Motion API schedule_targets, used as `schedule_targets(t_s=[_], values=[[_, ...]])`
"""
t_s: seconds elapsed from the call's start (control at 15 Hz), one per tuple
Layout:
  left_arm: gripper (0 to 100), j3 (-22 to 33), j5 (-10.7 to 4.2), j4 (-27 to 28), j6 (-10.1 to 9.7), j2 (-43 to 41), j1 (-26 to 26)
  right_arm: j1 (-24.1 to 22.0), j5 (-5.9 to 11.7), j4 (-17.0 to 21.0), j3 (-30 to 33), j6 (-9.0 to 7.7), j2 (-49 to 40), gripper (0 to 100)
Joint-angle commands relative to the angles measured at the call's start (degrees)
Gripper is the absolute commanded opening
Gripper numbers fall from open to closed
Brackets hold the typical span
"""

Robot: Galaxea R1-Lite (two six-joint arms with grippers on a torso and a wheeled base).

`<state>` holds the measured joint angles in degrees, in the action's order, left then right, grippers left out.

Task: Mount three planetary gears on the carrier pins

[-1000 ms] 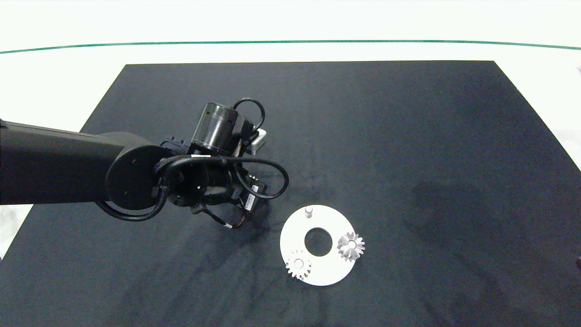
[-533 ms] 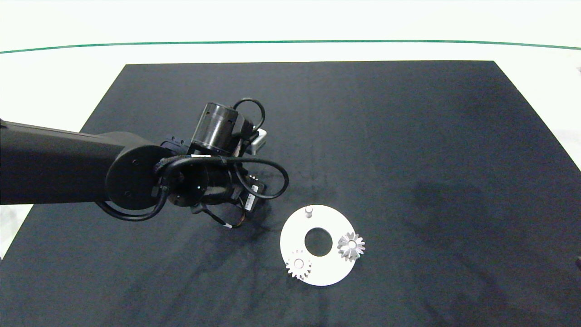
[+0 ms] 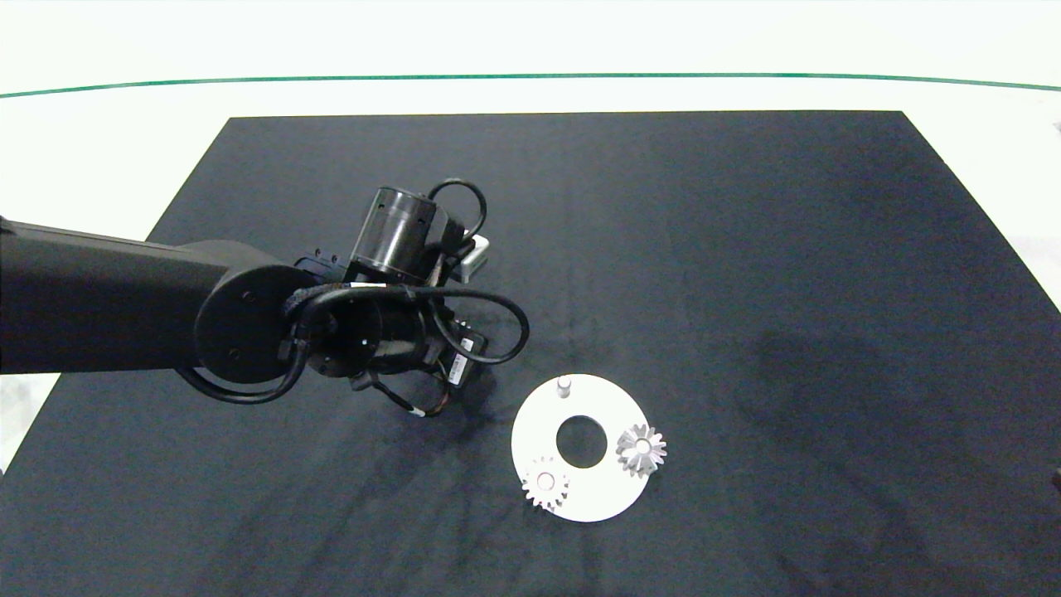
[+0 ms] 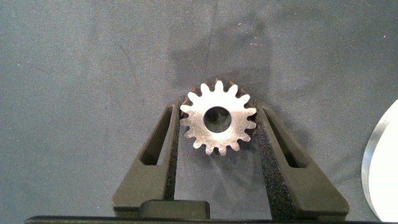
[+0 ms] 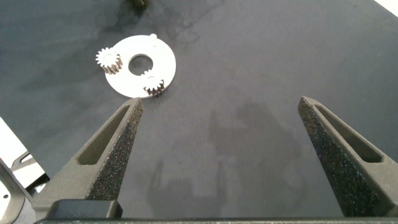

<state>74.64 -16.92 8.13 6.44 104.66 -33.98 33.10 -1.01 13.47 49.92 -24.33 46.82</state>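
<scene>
A silver planetary gear (image 4: 217, 121) sits between the fingers of my left gripper (image 4: 216, 111), which is shut on it from both sides just off the black mat. In the head view my left wrist (image 3: 390, 332) hides that gear, left of the white disc (image 3: 609, 406). Two more gears (image 3: 545, 482) (image 3: 641, 449) rest on the disc over carrier pins. The third pin (image 3: 564, 385) stands bare at the disc's far side. My right gripper (image 5: 221, 102) hangs open and holds nothing, high over the mat, well away from the disc (image 5: 163, 65).
The black mat (image 3: 746, 249) covers most of the white table. A green line (image 3: 530, 77) runs along the far side. The disc's rim (image 4: 379, 162) shows close beside the held gear.
My left wrist has stayed in place. The disc and its two gears have not moved.
</scene>
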Motion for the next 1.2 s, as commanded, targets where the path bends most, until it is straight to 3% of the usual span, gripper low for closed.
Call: schedule_targets(t_s=[0.07, 0.93, 1.2], values=[[35, -0.02, -0.13, 0.04, 0.42, 0.11, -0.21, 0.04, 0.05, 0.06, 0.00, -0.19, 0.02, 100], [8, -1.08, -0.31, -0.57, 0.24, -0.24, -0.04, 0.04, -0.04, 0.06, -0.26, -0.19, 0.11, 100], [4, -1.17, -0.31, -0.66, 0.24, -0.42, 0.05, 0.04, -0.04, 0.06, -0.35, -0.63, 0.11, 100]])
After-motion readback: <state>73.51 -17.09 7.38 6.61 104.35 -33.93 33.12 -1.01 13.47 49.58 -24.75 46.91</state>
